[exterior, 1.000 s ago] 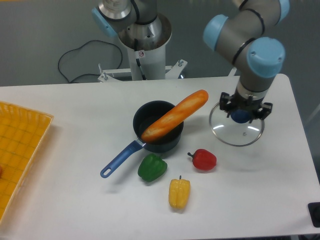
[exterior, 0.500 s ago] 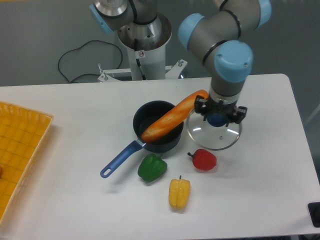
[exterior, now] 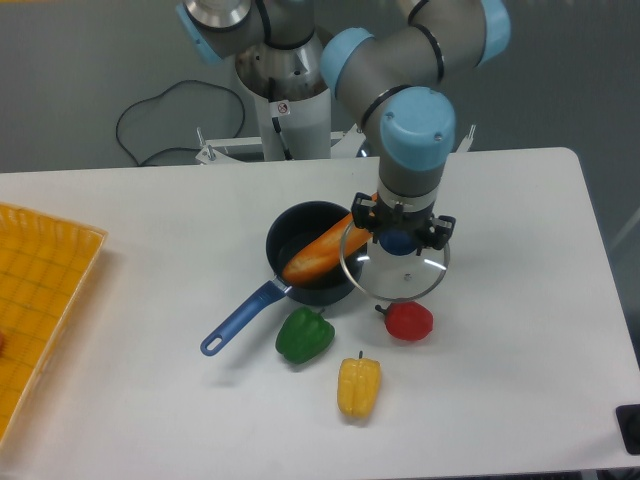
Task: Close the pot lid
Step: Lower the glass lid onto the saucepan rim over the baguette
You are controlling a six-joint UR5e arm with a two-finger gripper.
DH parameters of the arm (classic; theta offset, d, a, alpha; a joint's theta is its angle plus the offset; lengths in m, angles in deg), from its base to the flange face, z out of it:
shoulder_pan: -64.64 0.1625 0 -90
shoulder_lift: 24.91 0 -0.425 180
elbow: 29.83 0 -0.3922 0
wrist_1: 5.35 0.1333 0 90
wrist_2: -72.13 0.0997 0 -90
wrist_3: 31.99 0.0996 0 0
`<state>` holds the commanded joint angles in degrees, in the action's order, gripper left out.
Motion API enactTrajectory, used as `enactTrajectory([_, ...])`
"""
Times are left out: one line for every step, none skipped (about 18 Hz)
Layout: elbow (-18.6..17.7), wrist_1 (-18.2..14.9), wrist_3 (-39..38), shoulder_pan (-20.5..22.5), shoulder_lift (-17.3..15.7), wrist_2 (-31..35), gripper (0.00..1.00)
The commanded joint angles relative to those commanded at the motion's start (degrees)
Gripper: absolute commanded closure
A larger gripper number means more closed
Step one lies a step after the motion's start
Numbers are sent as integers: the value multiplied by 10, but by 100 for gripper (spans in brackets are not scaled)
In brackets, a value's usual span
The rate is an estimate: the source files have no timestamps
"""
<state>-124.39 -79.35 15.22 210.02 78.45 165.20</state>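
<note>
While the yellow pepper, green pepper and red pepper sit nearest you, look just beyond them: the gripper is clamped on the blue knob of the pot lid, which has travelled left across the table over the last second and now overlaps the pot rim. A baguette lies slanted across the pot's mouth, so you should expect the lid to rest tilted rather than seat flat.

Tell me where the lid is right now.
The lid hangs in the gripper, right of centre, its left edge overlapping the pot and baguette, just above the red pepper.
</note>
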Motion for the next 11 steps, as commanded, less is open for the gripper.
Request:
enactTrajectory([-4,0,-4,-1,-4,1,40])
enactTrajectory([-10,-1,-5,-2,-11,1,40])
enactTrajectory([-16,0,-5,-9,-17,1,40])
enactTrajectory([-20,-1,-6,-12,-18,1,40])
enactTrajectory([-23,-3,-7,-14,-19,2,40])
enactTrajectory([-26,-3,-11,-20,-22,2,40])
enactTrajectory([-31,0,-21,-27,-23,3,40])
enactTrajectory([-35,1,-28,-34,-24,5,40])
enactTrajectory([-40,1,-29,-40,-25,6,40])
enactTrajectory([-41,1,-32,-42,-26,6,40])
enactTrajectory([-43,1,-34,-46,-26,7,40])
